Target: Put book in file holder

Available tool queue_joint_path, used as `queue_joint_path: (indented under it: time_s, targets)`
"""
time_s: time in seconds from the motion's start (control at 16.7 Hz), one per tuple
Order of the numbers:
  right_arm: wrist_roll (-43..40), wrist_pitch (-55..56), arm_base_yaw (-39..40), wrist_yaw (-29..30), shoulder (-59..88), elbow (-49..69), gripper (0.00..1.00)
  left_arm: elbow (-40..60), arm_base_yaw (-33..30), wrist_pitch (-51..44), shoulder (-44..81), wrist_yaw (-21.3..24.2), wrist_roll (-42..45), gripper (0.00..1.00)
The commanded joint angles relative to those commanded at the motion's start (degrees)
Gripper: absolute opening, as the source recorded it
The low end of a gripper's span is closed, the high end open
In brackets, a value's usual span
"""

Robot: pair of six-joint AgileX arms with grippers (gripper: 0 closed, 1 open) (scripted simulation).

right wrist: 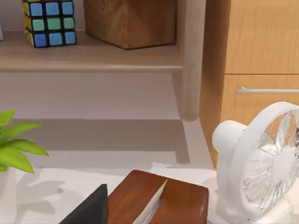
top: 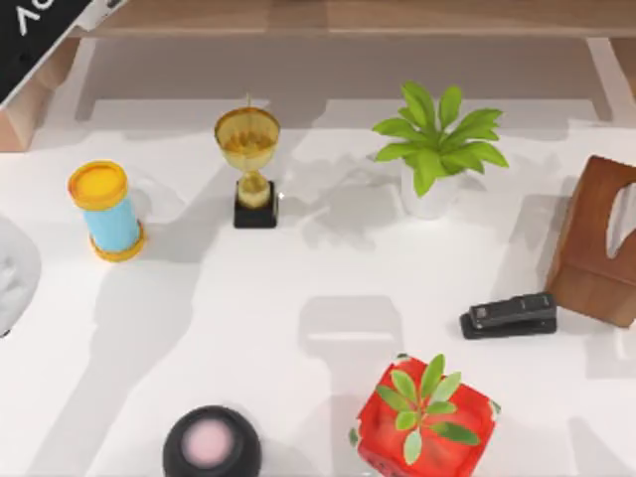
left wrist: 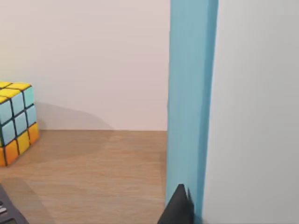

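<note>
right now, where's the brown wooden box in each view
Top view: the brown box stands at the table's right edge, behind the black stapler.
Right wrist view: the brown box sits in the foreground, next to the white fan.
Left wrist view: faces a wooden shelf with a colour cube.
Shared landmark: the potted plant, its leaves also in the right wrist view.

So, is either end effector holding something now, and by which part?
It cannot be told. The left arm is tilted at the top view's upper left corner, but the pictures do not settle whether an end effector grips the book.
</note>
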Motion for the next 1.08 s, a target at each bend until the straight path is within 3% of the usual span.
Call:
queue_joint_path:
  time_s: [0.48, 1.08]
  targets:
    - [0.0, 0.0, 0.0, 0.0, 0.0, 0.0, 1.0, 0.23, -0.2, -0.16, 0.07, -0.02, 0.08, 0.0]
    - [0.0, 0.0, 0.0, 0.0, 0.0, 0.0, 1.0, 12.04, -0.24, -7.43, 4.57, -0.01, 0.03, 0.0]
